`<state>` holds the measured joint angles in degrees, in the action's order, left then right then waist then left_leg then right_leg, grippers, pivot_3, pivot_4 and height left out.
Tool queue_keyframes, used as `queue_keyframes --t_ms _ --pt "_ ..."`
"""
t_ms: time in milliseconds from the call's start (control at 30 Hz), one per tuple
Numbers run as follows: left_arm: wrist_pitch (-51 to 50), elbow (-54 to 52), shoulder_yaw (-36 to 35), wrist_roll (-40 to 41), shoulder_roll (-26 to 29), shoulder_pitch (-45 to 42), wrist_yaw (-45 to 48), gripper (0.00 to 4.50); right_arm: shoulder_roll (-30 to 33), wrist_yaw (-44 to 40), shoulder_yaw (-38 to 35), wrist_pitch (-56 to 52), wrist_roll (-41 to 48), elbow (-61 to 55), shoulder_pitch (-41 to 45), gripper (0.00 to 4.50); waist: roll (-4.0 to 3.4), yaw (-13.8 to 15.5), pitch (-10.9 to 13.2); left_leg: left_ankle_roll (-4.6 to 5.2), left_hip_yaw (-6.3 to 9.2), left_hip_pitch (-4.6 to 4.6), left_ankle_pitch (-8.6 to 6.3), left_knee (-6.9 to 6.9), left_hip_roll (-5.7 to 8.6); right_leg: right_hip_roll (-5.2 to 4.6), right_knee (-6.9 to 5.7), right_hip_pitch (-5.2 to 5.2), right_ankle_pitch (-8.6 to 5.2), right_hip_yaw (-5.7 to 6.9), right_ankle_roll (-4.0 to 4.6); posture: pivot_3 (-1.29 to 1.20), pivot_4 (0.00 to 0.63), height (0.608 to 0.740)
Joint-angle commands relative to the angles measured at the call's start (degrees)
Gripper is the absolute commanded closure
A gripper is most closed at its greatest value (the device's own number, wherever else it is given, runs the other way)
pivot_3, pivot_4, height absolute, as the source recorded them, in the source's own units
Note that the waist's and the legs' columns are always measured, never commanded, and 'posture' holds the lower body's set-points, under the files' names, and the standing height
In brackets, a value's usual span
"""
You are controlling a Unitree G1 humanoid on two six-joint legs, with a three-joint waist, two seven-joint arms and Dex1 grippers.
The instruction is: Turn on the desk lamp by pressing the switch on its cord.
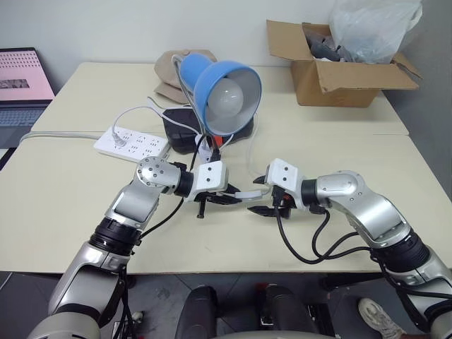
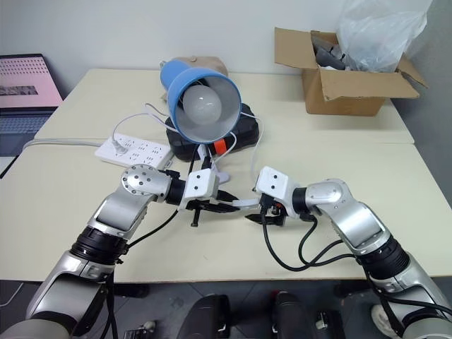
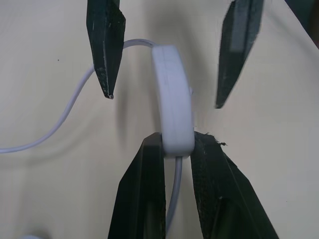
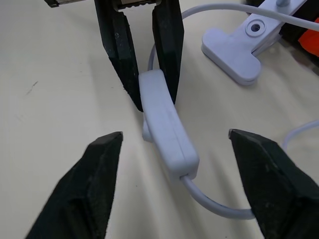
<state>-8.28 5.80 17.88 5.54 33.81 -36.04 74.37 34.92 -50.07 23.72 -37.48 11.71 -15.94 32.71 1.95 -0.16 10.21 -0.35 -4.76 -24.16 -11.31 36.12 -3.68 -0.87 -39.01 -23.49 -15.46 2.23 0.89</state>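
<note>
Left gripper (image 3: pixel 177 149) was clamped on 1 end of the white oblong plastic cord switch (image 4: pixel 167 124); right gripper (image 4: pixel 174 144) (jaws spread) straddled it from 3 o'clock.

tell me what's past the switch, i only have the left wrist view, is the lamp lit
Observer: No. The desk lamp has a dull white bulb; its blue shade faces the robot.
Operator: those two black tips up top, whose are they
Observer: The right claw, open, with one finger on each side of the switch.
Operator: my claw holding it ok
Observer: The left claw is shut on the switch's end, with the rest sticking out toward the right claw.
Operator: anything close by
Observer: The lamp's white clip base lies on the table just beyond the switch.
</note>
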Motion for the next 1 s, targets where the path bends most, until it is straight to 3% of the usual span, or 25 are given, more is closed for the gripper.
queue_keyframes --t_ms 33,300,667,733,1000 --pt "0.18 -2.97 -1.12 0.96 0.4 0.01 -0.38 4.09 -0.28 -0.82 -0.38 1.61 -1.21 -0.55 1.39 1.95 0.0 0.0 0.0 0.0 0.0 0.0 0.0 0.0 0.0 0.0 0.0 0.0 0.0 0.0 0.0 0.0 0.15 0.74" --pt "0.6 -2.88 -1.1 0.86 0.72 -0.21 -0.58 4.09 -0.82 -2.12 -1.37 1.96 -1.67 -0.03 1.57 3.82 0.0 0.0 0.0 0.0 0.0 0.0 0.0 0.0 0.0 0.0 -0.01 0.0 0.0 0.0 0.0 0.0 0.15 0.74" --pt "2.01 -2.01 -0.73 0.16 0.69 -0.55 -0.26 4.09 -2.14 -2.95 -3.16 0.51 0.18 -1.81 1.16 3.95 0.0 0.01 0.0 0.0 0.0 0.0 0.0 0.0 0.0 0.0 -0.01 0.0 0.0 0.01 0.0 0.0 0.15 0.74" --pt "2.57 -1.83 -0.52 -0.17 0.75 -0.51 -0.24 4.09 -2.12 -3.09 -4.0 1.35 0.45 -1.59 0.93 3.24 0.0 0.01 0.0 0.0 0.0 0.0 0.0 0.0 0.0 0.0 -0.01 0.0 0.0 0.0 0.0 0.0 0.15 0.74" --pt "4.74 0.02 0.13 -1.27 0.86 -1.05 0.05 4.09 -0.62 -5.4 -6.92 0.22 2.41 -3.71 0.71 1.16 0.0 0.02 0.0 0.0 0.01 0.01 0.0 0.01 0.0 0.0 -0.01 0.0 0.0 0.01 0.0 0.0 0.15 0.74"
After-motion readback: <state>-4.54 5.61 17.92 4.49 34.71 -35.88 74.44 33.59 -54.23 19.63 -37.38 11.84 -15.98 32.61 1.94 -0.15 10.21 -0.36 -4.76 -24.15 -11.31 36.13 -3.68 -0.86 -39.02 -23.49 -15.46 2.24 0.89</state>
